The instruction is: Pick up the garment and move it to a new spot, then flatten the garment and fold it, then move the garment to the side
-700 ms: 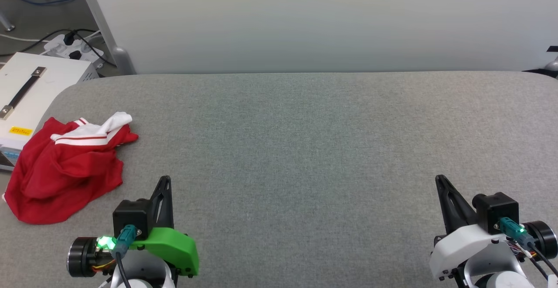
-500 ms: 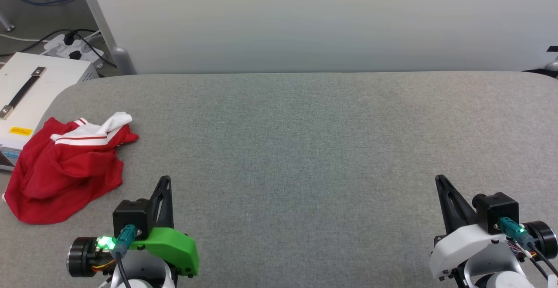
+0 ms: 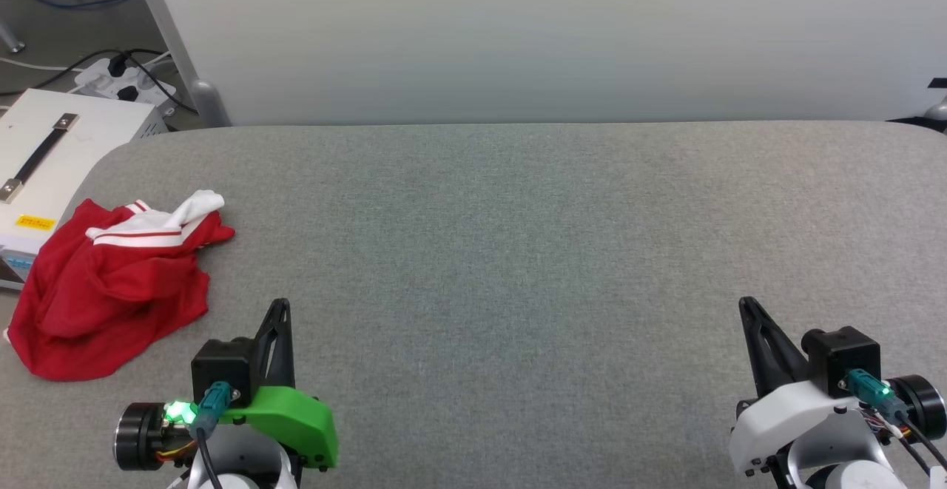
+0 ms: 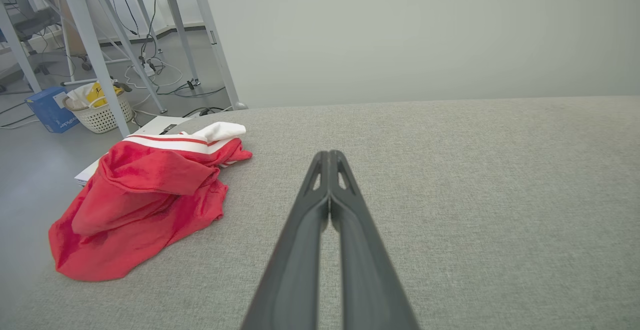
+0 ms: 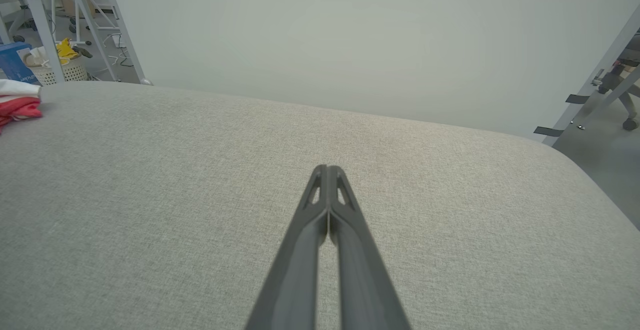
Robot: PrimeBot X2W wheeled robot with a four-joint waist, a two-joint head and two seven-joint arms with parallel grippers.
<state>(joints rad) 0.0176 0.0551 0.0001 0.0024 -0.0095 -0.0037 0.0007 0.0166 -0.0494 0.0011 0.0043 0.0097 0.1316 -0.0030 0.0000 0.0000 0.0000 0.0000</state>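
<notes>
Since no step of the task looks begun, the garment (image 3: 111, 293) lies crumpled at the left edge of the counter (image 3: 518, 237). Just right of it the left jaws rest pressed together, empty. Far right, the right jaws do likewise, leaving the middle free for flattening.

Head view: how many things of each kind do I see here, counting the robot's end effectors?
Red garment: 1
End effectors: 2 (left end effector, right end effector)
White case: 1
Power strip: 1
Total: 5
</notes>
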